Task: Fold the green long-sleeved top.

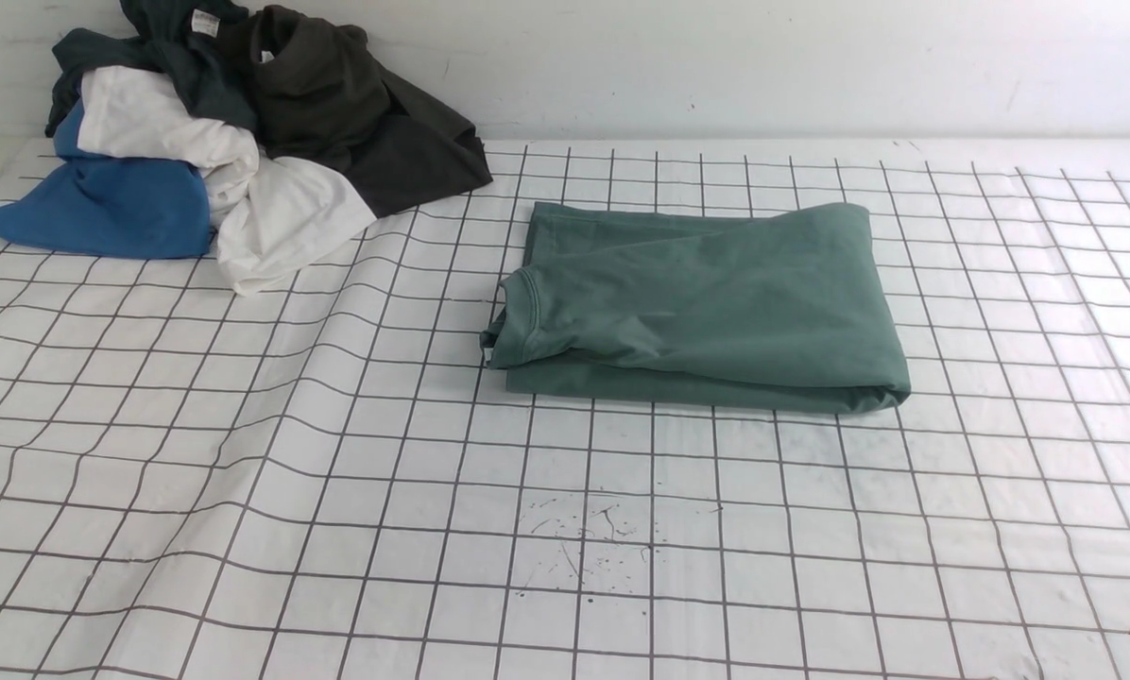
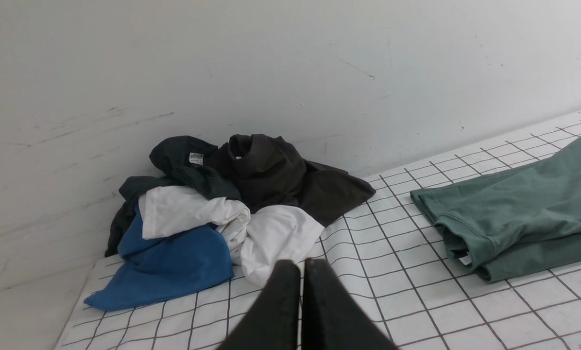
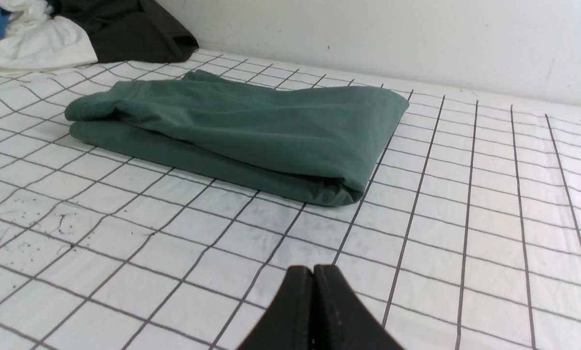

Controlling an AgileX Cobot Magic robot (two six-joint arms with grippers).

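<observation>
Lying folded, soft green long-sleeved top [image 1: 707,307], seemingly rectangular, on gridded table [image 1: 244,491]

The folded long-sleeved top [image 1: 707,307] lies flat on the gridded table cover [image 1: 338,491], right of centre. A pile of other garments [image 1: 234,132] sits on the same cover, behind and to the left of the top, only a little apart from it and against the back wall [image 1: 716,57]. A patch of small marks [image 1: 589,543] lies on the cover in front of the top.
</observation>
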